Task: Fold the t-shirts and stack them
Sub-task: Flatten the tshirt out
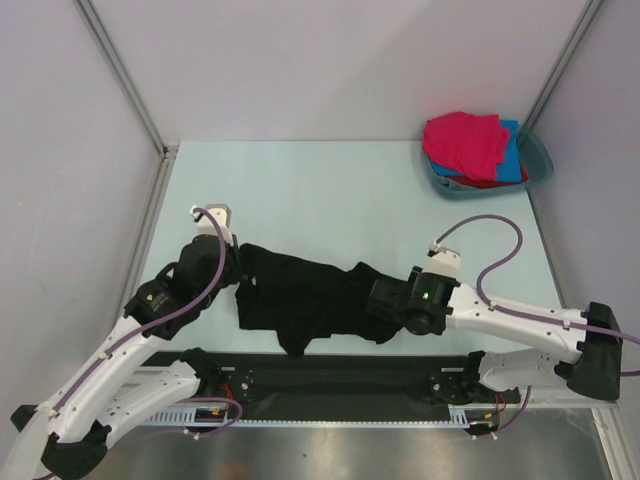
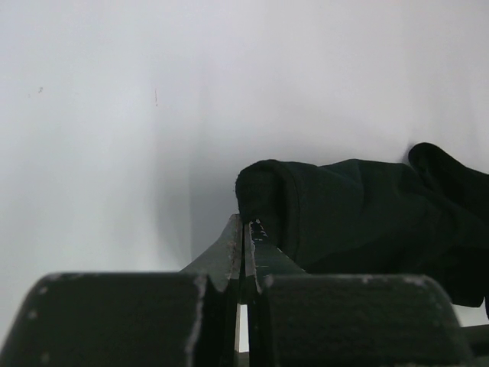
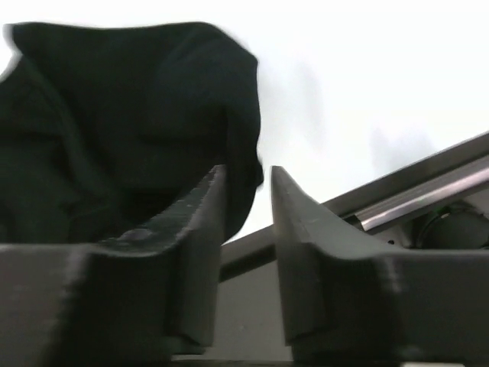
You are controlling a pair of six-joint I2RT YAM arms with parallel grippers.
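Top external: large black cloth t-shirt (image 1: 300,300), crumpled on the pale table (image 1: 320,190). My left end effector (image 1: 238,278), fingers together at its left end, probably anchors it. My right end effector (image 1: 368,300) gapes at its right end, holding nothing.

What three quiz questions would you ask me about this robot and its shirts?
1. True or false: the black t-shirt lies neatly folded on the table.
2. Which shirt tops the pile in the teal basin? A) blue B) pink C) black
3. Fill in: the right gripper has its jaws ____.
Key: 1 false, it is crumpled. 2 B, the pink shirt. 3 open.
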